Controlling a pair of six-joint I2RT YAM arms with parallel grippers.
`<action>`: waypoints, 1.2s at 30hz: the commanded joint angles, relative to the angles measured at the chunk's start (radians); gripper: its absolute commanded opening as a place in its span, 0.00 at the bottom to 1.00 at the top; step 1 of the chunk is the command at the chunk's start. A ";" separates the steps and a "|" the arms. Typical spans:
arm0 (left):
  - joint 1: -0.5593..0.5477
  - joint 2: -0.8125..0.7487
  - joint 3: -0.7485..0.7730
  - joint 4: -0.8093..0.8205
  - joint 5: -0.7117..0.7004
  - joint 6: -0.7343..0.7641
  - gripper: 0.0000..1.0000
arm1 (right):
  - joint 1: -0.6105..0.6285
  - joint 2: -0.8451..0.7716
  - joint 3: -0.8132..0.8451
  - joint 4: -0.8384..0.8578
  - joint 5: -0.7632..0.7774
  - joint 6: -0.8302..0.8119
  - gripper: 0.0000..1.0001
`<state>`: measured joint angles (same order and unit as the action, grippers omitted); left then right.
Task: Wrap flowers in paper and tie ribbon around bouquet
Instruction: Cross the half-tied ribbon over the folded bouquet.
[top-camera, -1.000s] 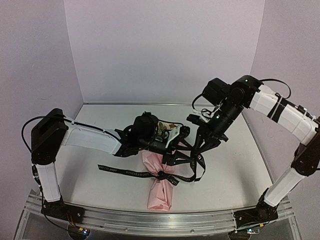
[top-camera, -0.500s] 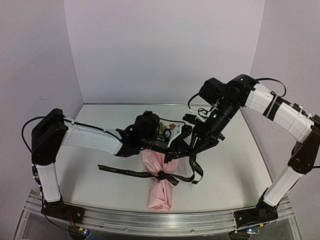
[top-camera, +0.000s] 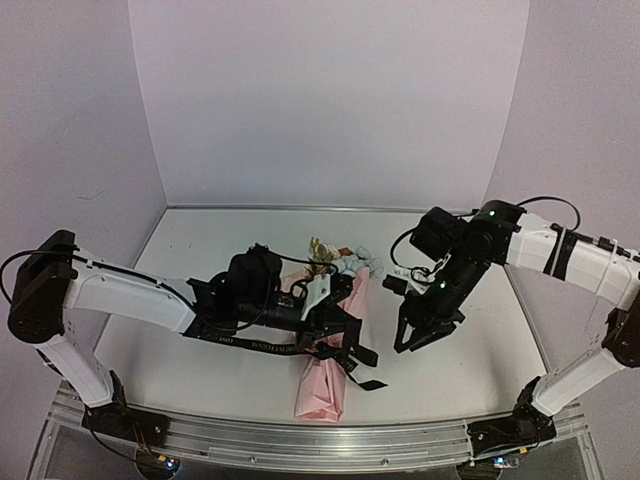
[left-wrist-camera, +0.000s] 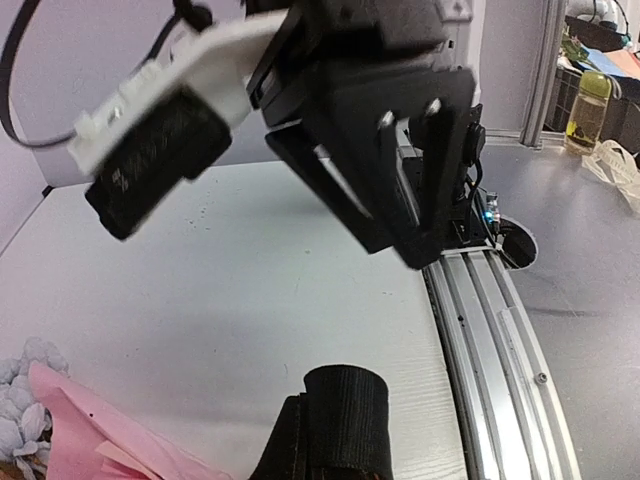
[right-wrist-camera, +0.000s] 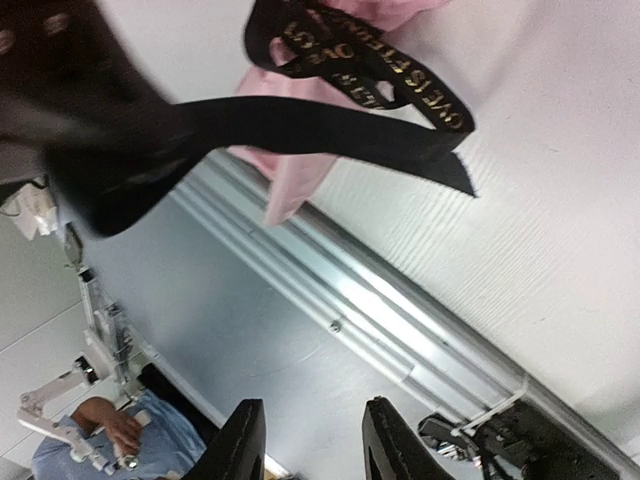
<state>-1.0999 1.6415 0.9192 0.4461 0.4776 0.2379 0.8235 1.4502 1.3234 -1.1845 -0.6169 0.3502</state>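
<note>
Top external: left hand (top-camera: 338, 325) shut at the ribbon (top-camera: 250, 346), right hand (top-camera: 416, 338) parted (holding nothing) over open table (top-camera: 480, 380) beside the bouquet (top-camera: 325, 388).

Top view: soft, even overhead light is washing everything w/ a lilac tint. Tabletop (top-camera: 200, 250) is showing only faint shadows under the arms. Img is bending slightly at the edges & looking low-res. Left wrist view: close foreground is going soft, bg is reading sharper. Right wrist view: dark smear is blurring top-left, ribbon (right-wrist-camera: 330, 130) lettering is reading legibly, rail (right-wrist-camera: 340, 290) is glaring.
</note>
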 joint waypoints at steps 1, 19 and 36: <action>-0.028 -0.113 -0.090 0.032 -0.162 -0.023 0.00 | 0.042 -0.018 -0.112 0.257 0.190 0.021 0.36; -0.069 -0.254 -0.185 -0.060 -0.688 -0.228 0.00 | 0.141 0.056 -0.532 1.075 0.272 -0.087 0.32; -0.069 -0.296 -0.206 -0.097 -0.785 -0.315 0.00 | 0.211 0.085 -0.695 1.385 0.429 -0.211 0.46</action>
<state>-1.1652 1.3932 0.7232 0.3373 -0.2624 -0.0452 1.0283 1.5204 0.6278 0.1079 -0.2331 0.1744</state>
